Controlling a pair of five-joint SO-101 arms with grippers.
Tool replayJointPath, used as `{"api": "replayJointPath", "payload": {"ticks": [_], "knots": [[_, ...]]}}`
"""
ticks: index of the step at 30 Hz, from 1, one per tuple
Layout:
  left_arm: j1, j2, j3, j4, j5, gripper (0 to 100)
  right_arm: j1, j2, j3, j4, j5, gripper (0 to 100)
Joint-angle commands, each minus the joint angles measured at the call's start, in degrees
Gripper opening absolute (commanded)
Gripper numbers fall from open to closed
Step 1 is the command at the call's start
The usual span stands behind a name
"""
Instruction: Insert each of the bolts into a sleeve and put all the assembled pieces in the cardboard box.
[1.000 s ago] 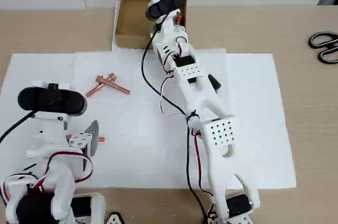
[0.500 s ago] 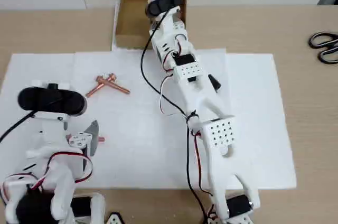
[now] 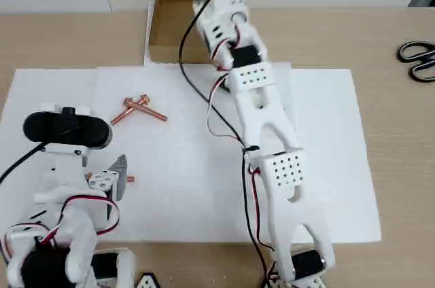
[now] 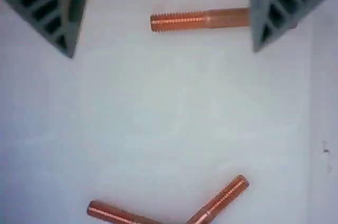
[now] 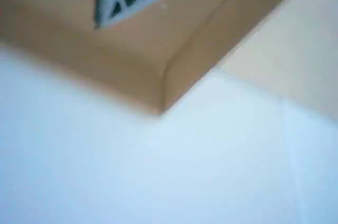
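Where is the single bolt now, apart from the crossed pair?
In the high view the single bolt lies on the white sheet, left side, beside the left gripper; its wrist view shows it between the open fingers.

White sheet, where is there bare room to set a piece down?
Bare: the white sheet right of the right arm, and between that arm and the crossed copper bolts. Crowded: by the left gripper, where a short copper bolt lies.

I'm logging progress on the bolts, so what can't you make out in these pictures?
Cardboard box interior, high view: right arm covers part; contents unclear.
Bolt, left wrist view: one end hidden behind a finger of the left gripper.
Scissors, high view: cut by the edge.
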Motion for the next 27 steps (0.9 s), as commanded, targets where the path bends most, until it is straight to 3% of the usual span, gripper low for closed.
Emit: {"api": "replayJointPath", "payload": {"ticks": [1, 4, 11, 17, 27], "knots": [[-0.2, -0.1, -0.6, 0.0, 0.4, 20, 3.0, -1.1, -15.6, 12.4, 0.5, 19.5], [-0.1, -0.1, -0.6, 0.0, 0.4, 20, 5.6, -1.4, -22.7, 23.5, 0.4, 19.5], [-0.1, -0.2, -0.6, 0.0, 0.4, 20, 11.8, -9.0, -22.2, 43.6, 0.4, 19.5], [-0.1, -0.2, -0.6, 0.0, 0.4, 20, 12.7, -16.2, -22.2, 63.4, 0.4, 19.5], [-0.1, -0.2, -0.6, 0.0, 0.4, 20, 14.8, -23.5, -22.2, 65.9, 0.7, 19.5]]}}
